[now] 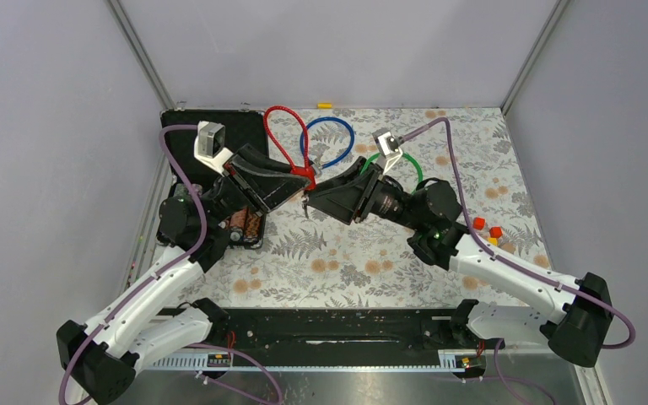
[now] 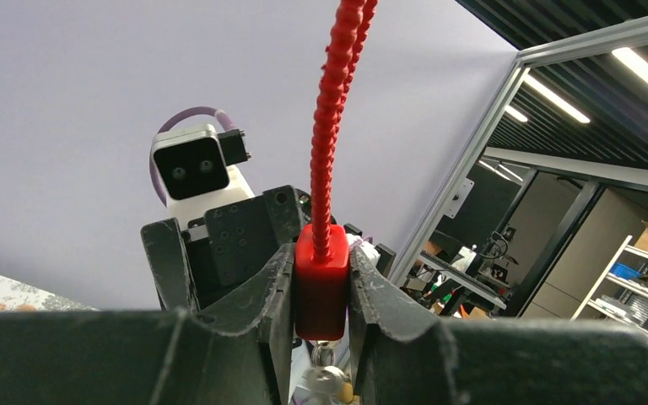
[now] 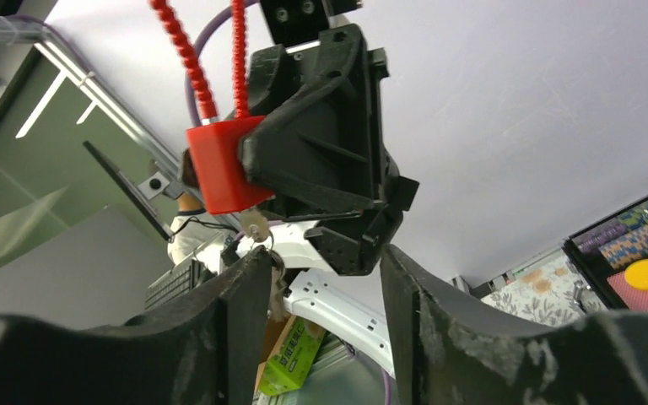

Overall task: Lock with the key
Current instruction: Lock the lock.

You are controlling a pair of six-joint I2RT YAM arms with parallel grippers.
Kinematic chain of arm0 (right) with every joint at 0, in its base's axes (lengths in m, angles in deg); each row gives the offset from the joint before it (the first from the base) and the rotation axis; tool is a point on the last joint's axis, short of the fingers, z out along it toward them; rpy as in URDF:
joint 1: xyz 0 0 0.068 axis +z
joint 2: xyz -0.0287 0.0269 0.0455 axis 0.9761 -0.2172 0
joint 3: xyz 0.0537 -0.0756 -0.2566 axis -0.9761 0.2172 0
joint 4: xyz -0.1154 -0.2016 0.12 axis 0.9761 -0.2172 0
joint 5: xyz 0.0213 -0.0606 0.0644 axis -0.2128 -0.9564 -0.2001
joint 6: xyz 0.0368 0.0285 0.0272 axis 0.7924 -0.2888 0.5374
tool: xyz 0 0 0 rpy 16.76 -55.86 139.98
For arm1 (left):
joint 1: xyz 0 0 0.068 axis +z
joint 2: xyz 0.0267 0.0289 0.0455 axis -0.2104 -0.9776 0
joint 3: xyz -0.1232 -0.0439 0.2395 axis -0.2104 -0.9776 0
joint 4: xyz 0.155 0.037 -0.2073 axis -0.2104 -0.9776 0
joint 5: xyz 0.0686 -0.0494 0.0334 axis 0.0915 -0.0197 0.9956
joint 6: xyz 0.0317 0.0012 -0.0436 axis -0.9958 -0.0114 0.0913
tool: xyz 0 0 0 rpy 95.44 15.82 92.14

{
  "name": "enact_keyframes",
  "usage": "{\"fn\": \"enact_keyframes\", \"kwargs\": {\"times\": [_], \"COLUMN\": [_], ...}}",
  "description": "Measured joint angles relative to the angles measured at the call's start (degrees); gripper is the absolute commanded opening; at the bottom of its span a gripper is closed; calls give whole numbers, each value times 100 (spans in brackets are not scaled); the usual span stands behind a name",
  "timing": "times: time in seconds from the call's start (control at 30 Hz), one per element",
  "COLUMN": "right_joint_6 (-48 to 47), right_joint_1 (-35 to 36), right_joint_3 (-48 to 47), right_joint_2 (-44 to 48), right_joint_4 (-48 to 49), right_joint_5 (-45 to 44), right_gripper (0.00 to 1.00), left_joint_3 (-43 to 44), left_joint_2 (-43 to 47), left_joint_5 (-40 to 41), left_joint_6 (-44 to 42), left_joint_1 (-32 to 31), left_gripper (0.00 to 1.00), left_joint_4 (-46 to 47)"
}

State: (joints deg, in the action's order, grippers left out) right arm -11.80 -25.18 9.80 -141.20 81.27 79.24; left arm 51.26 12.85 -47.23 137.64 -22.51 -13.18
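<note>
Right pincer [image 3: 325,261] gapes just under the key [image 3: 254,226], which sits in the red lock [image 3: 219,169] clenched aloft by my left pincer [image 2: 321,278]. I'd centre the key between both fingers [image 3: 236,291], close squarely on its head, then twist gently.

Brightness: even, soft daylight-white in the top view; the pale grey back wall [image 1: 329,51] shows no hot spots.
Light source: overhead; long white ceiling strip lights [image 2: 645,76] burn out to pure white in the left wrist view, and another strip [image 3: 51,93] glows in the right wrist view.
Shadows: faint and soft-edged under the arms on the floral-print table cover [image 1: 346,270].
Glare: a mild sheen on the red plastic block-shaped lock body [image 2: 321,291].
Focus: the left gripper [image 2: 321,251] and right gripper [image 3: 321,253] are smeared and grainy along each wrist view's bottom edge; the room behind is soft.
Distortion: wide-angle; the frame posts splay outward in the top view.
</note>
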Motion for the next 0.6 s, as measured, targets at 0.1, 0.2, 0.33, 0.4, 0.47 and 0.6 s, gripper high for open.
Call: {"fn": "enact_keyframes", "kwargs": {"times": [0.1,0.2,0.33,0.4,0.47,0.6], "right_joint_6": [61,70,50,7,-55,-133], "right_joint_1": [-4,-4,-4,-4,-7,-13], "right_joint_3": [0,15,42,28,-22,-304], "right_joint_2": [0,2,2,2,-2,-68], "right_joint_4": [219,396,610,647,623,557], "right_joint_5": [94,122,260,356,426,570], "right_gripper": [64,70,72,68,62,54], "left_joint_3": [39,83,116,120,120,120], "left_joint_2": [0,0,2,0,0,-4], "left_joint_5": [-15,-28,-33,-33,-33,-33], "left_joint_6": [9,7,9,24,52,118], "left_joint_1": [0,0,0,0,0,0], "left_gripper": [0,0,0,0,0,0], "left_joint_4": [20,20,20,26,48,76]}}
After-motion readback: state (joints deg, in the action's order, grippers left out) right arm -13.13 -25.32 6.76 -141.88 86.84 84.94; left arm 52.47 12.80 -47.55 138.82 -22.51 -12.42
